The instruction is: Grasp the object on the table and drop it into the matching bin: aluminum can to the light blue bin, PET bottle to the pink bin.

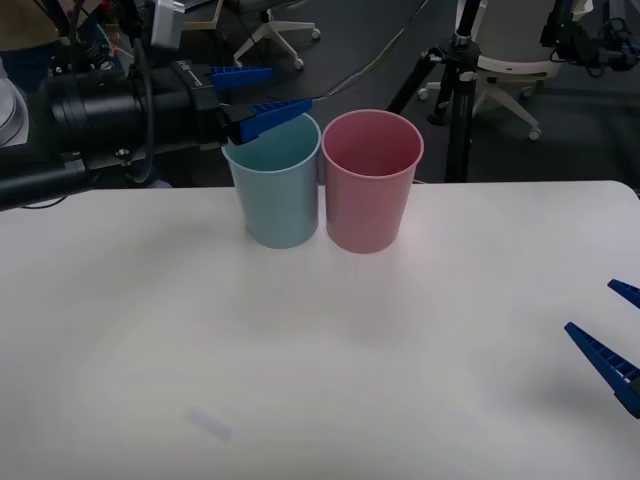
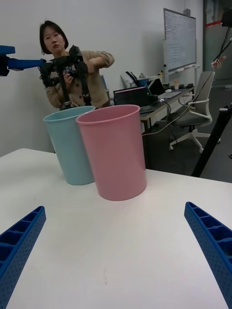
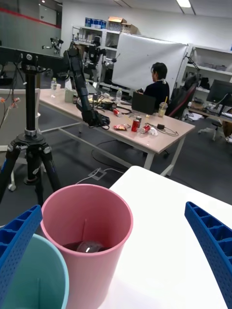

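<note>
Left wrist view: the PET bottle (image 3: pixel 88 247) lies at the bottom of the pink bin (image 3: pixel 104 268), the drop apparently done, as the left end effector (image 1: pixel 262 96) hovers released above the light blue bin (image 1: pixel 275 200) and the right end effector (image 1: pixel 612 335) waits released over the tabletop (image 1: pixel 300 350).

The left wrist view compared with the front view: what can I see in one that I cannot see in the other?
The left wrist view looks down into the pink bin and shows an object, apparently the PET bottle, at its bottom.

The front view shows both tools at once: the left tool, open, above the light blue bin, and the right tool, open, well above the table at its right edge.

Both views show the two bins standing side by side on the white table.
</note>
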Available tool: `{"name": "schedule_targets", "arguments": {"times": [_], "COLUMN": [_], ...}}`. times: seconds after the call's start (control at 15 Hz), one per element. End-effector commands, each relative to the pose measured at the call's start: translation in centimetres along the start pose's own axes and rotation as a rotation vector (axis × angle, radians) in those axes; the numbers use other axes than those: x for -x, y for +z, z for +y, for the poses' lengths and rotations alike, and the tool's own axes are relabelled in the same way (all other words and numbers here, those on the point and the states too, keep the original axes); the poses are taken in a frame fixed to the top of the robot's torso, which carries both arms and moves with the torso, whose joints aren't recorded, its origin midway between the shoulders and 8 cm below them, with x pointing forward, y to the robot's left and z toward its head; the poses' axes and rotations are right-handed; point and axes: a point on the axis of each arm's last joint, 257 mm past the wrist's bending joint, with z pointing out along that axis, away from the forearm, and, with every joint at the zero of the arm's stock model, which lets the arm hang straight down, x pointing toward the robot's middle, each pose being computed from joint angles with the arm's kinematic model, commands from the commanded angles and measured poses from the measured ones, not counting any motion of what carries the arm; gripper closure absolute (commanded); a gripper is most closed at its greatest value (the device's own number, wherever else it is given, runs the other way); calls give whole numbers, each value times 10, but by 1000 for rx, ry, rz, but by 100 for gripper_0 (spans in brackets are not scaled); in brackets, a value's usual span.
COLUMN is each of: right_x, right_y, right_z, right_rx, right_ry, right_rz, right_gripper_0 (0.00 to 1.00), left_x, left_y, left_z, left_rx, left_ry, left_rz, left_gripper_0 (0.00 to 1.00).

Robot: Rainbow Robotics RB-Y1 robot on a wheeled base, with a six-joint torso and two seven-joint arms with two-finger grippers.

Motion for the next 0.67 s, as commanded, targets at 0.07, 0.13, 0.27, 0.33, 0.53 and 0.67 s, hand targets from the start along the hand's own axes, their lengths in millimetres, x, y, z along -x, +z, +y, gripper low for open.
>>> {"name": "schedule_targets", "arguments": {"times": [0.07,0.13,0.27,0.33,0.53,0.67], "right_x": [0,0,0,0,0,0], "right_y": [0,0,0,0,0,0], "right_z": [0,0,0,0,0,0], "right_rx": [0,0,0,0,0,0], "right_ry": [0,0,0,0,0,0], "right_rz": [0,0,0,0,0,0], "right_gripper_0": [0,0,0,0,0,0], "left_x": [-5,-6,-18,-24,-40,-50], "left_y": [-35,-46,-78,-91,-132,-155], "left_z": [-7,-8,-11,-13,-19,-18], "left_rx": [27,41,65,74,116,143], "left_ry": [20,36,68,75,79,108], "left_rz": [-23,-29,-11,-3,5,15], "left_gripper_0": [0,0,0,0,0,0]}}
